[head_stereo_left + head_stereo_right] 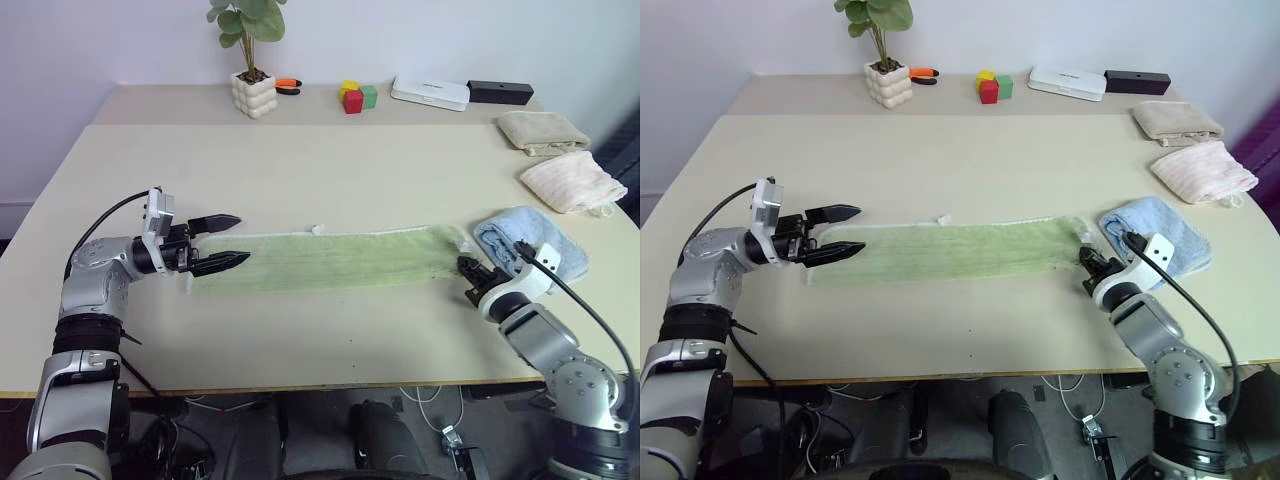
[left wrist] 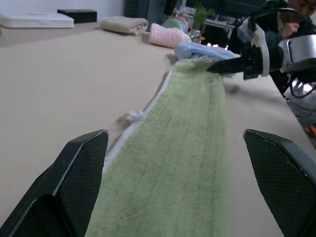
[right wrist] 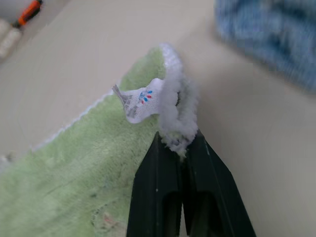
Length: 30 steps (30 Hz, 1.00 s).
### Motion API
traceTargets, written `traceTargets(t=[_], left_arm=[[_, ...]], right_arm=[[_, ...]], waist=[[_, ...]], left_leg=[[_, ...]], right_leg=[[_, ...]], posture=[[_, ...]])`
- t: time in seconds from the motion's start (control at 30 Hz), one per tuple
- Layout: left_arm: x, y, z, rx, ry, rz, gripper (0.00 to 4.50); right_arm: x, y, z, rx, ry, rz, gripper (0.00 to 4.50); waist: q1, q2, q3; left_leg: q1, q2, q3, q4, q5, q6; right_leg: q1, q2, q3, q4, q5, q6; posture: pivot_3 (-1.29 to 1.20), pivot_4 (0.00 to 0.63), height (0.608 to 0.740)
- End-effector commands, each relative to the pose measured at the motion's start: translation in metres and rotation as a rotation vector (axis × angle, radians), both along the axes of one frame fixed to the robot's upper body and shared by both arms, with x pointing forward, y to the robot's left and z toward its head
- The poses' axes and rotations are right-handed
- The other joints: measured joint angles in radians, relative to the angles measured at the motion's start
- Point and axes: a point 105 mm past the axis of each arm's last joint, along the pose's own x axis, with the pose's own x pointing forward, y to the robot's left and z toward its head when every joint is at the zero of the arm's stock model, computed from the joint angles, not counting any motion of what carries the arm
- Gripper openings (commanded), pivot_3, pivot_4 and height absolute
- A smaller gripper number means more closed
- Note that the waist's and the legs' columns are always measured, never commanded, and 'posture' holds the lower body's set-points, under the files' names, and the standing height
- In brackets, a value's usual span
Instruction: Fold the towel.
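Towel (image 1: 335,258) is stretched out as a long green strip across the table (image 1: 300,160), its long axis running straight from my left gripper (image 1: 232,240) to my right gripper (image 3: 180,143). Right one's pinched shut on the whitish corner edging by the tag (image 3: 140,101); left one's gaping wide, fingers straddling the other end, not gripping yet. So I reckon the fold goes end to end along that line.

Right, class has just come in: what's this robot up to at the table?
It is folding a light green towel, which lies in a long strip across the table. The right gripper is shut on the towel's corner by the small white tag. The left gripper hangs open at the strip's other end, gripping nothing.
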Motion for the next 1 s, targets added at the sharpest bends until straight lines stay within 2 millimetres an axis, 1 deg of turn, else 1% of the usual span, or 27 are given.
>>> traceTargets(t=[0.03, 0.1, 0.17, 0.23, 0.27, 0.33, 0.37, 0.43, 0.5, 0.57, 0.73, 0.8, 0.93, 1.0], left_arm=[[0.002, 0.003, 0.013, -0.014, -0.064, 0.023, 4.5], [0.0, 0.003, 0.014, -0.013, -0.07, 0.026, 4.5], [-0.001, 0.005, 0.014, -0.011, -0.073, 0.034, 4.5], [-0.003, 0.008, 0.017, -0.009, -0.078, 0.044, 4.5], [-0.004, 0.009, 0.018, -0.006, -0.082, 0.049, 4.5], [-0.006, 0.013, 0.02, -0.001, -0.089, 0.061, 4.5], [-0.007, 0.014, 0.021, 0.0, -0.092, 0.068, 4.5], [-0.011, 0.017, 0.023, 0.002, -0.095, 0.074, 4.5], [-0.015, 0.018, 0.024, 0.003, -0.095, 0.082, 4.5], [-0.019, 0.019, 0.024, 0.006, -0.089, 0.086, 4.5], [-0.032, 0.021, 0.022, 0.02, -0.067, 0.083, 4.5], [-0.034, 0.023, 0.023, 0.02, -0.068, 0.096, 4.5], [-0.038, 0.025, 0.022, 0.022, -0.065, 0.116, 4.5], [-0.039, 0.025, 0.022, 0.021, -0.063, 0.122, 4.5]], right_arm=[[0.003, -0.004, 0.022, -0.138, -0.077, 0.059, 0.04], [0.003, 0.02, 0.038, -0.227, -0.138, 0.211, 0.04], [0.002, 0.04, 0.047, -0.308, -0.192, 0.316, 0.04], [-0.003, 0.071, 0.06, -0.331, -0.271, 0.471, 0.04], [-0.007, 0.085, 0.064, -0.307, -0.295, 0.548, 0.04], [-0.012, 0.104, 0.067, -0.295, -0.312, 0.648, 0.04], [-0.013, 0.109, 0.067, -0.301, -0.313, 0.682, 0.04], [-0.019, 0.127, 0.063, -0.325, -0.312, 0.795, 0.04], [-0.025, 0.145, 0.06, -0.304, -0.308, 0.893, 0.04], [-0.024, 0.157, 0.055, -0.295, -0.298, 0.936, 0.04], [-0.011, 0.179, 0.044, -0.29, -0.287, 0.967, 0.04], [-0.011, 0.186, 0.037, -0.299, -0.282, 0.99, 0.04], [-0.012, 0.195, 0.026, -0.328, -0.271, 1.032, 0.04], [-0.012, 0.198, 0.024, -0.33, -0.272, 1.034, 0.04]], waist=[[0.0, 0.0, 0.0], [0.0, 0.0, 0.0], [-0.002, 0.0, 0.0], [-0.003, 0.0, 0.0], [-0.002, 0.0, 0.0], [-0.001, 0.0, 0.0], [0.0, 0.0, 0.0], [0.002, 0.0, 0.0], [0.004, -0.001, 0.0], [0.003, -0.001, 0.0], [0.0, -0.001, 0.0], [0.001, -0.001, 0.0], [0.002, -0.001, 0.0], [0.002, -0.001, 0.0]], left_leg=[[0.0, 0.0, 0.0, 0.0, 0.0, 0.0], [0.0, 0.0, 0.0, 0.0, 0.0, 0.0], [0.0, 0.0, 0.0, 0.0, 0.0, 0.0], [0.0, 0.001, 0.0, 0.0, 0.0, 0.0], [0.0, 0.001, 0.0, 0.0, 0.0, 0.0], [0.0, 0.001, 0.0, 0.0, 0.0, 0.0], [0.0, 0.001, 0.0, 0.0, 0.0, 0.0], [0.0, 0.001, 0.0, 0.0, 0.0, 0.0], [0.0, 0.001, 0.0, 0.0, 0.0, 0.0], [0.0, 0.001, 0.001, 0.001, 0.0, 0.0], [0.0, 0.001, 0.001, 0.0, 0.0, 0.0], [0.0, 0.001, 0.001, 0.0, 0.0, 0.0], [-0.001, 0.001, 0.001, 0.0, 0.0, 0.0], [-0.001, 0.001, 0.001, 0.0, 0.0, 0.0]], right_leg=[[0.0, 0.0, 0.0, 0.0, 0.0, 0.0], [0.0, 0.0, 0.0, 0.0, 0.0, 0.0], [0.0, 0.0, 0.0, 0.0, 0.0, 0.0], [-0.001, 0.001, 0.0, 0.0, 0.0, 0.0], [-0.001, 0.001, 0.001, 0.0, 0.0, 0.0], [-0.001, 0.001, 0.0, 0.0, 0.0, 0.0], [-0.001, 0.001, 0.001, 0.0, 0.0, 0.0], [-0.001, 0.001, 0.0, 0.0, 0.0, 0.0], [-0.001, 0.0, 0.0, 0.0, 0.0, 0.0], [-0.001, 0.0, 0.0, 0.0, 0.0, 0.0], [-0.001, 0.0, 0.0, 0.0, 0.0, 0.0], [-0.001, 0.0, 0.0, 0.0, 0.0, 0.0], [-0.002, 0.0, 0.0, 0.0, 0.0, 0.0], [-0.001, 0.0, 0.0, 0.0, 0.0, 0.0]], posture=[[0.0, 0.15, 0.735], [0.0, 0.15, 0.735], [0.0, 0.15, 0.735], [0.0, 0.15, 0.735], [0.0, 0.15, 0.735], [0.0, 0.15, 0.735], [0.0, 0.15, 0.735], [0.0, 0.15, 0.735], [0.0, 0.15, 0.735], [0.0, 0.15, 0.735], [0.0, 0.15, 0.735], [0.0, 0.15, 0.735], [0.0, 0.15, 0.735], [0.0, 0.15, 0.735]])
